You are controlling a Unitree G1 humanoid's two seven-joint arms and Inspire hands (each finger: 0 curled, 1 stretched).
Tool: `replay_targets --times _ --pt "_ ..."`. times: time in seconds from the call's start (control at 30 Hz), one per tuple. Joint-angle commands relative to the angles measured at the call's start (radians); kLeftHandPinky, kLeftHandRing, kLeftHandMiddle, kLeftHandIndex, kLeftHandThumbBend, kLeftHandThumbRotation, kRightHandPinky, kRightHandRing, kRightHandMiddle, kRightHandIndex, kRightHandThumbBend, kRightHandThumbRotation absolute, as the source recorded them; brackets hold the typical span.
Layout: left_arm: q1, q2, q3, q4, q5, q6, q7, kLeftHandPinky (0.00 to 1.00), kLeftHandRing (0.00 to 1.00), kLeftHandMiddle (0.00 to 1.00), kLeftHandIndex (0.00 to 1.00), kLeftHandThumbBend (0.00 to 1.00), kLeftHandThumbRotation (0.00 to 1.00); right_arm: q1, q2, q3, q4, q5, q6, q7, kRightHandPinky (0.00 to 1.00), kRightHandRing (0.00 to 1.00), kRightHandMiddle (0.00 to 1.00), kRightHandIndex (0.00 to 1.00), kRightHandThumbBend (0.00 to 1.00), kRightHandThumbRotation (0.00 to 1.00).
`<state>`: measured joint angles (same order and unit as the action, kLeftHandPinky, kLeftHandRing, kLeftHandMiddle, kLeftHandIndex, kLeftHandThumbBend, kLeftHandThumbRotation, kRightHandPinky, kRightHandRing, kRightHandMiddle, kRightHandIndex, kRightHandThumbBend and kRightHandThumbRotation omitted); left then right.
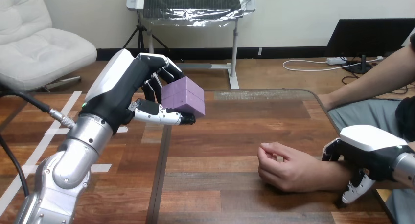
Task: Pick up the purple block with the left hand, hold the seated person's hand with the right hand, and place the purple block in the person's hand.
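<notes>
The robot's left hand (125, 94) is up in the air over the left part of the table (235, 131). It is holding the purple block (183, 98). Its fingers (159, 79) wrap over the top and back of the block, and its thumb (164, 117) sits under it. The block touches nothing but that hand and is high above the wood.

Over on the right, the person's hand (286, 170) rests on the table. It is curled into a loose fist, not open flat. The robot's right hand (372, 145) sits over the person's wrist (325, 172). Its fingers bend down on the far side and its thumb comes down on the near side, so it looks like it is hugging the wrist.

I think the block is hard and light. It has flat, smooth sides with thin lines on them, like little cubes stuck together. It will not squash, so the hand can squeeze it well. But smooth sides can be slippery. The best place to hold it is on two flat sides that face each other, not on the corners.

The block and the person's hand are far apart. I think the block has to go right and down, and the fist has to open first. The robot should let go low over the palm, or the hard block may bounce off.
</notes>
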<state>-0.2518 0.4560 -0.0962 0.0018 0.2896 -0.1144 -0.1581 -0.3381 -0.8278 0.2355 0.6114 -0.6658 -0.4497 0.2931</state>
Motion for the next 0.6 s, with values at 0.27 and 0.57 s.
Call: replay_targets --times 0.27,0.57 --pt "-0.041 -0.002 0.032 0.011 -0.018 -0.033 0.007 0.3 0.37 0.42 0.46 0.59 0.0 -0.004 0.084 0.035 0.055 0.044 0.029 0.014 0.36 0.43 0.51 0.55 0.77 0.09" --pt "-0.046 -0.006 0.03 0.032 -0.02 -0.035 0.007 0.3 0.37 0.42 0.45 0.59 0.0 0.001 0.099 0.017 0.041 0.104 0.053 0.025 0.37 0.43 0.51 0.56 0.76 0.07"
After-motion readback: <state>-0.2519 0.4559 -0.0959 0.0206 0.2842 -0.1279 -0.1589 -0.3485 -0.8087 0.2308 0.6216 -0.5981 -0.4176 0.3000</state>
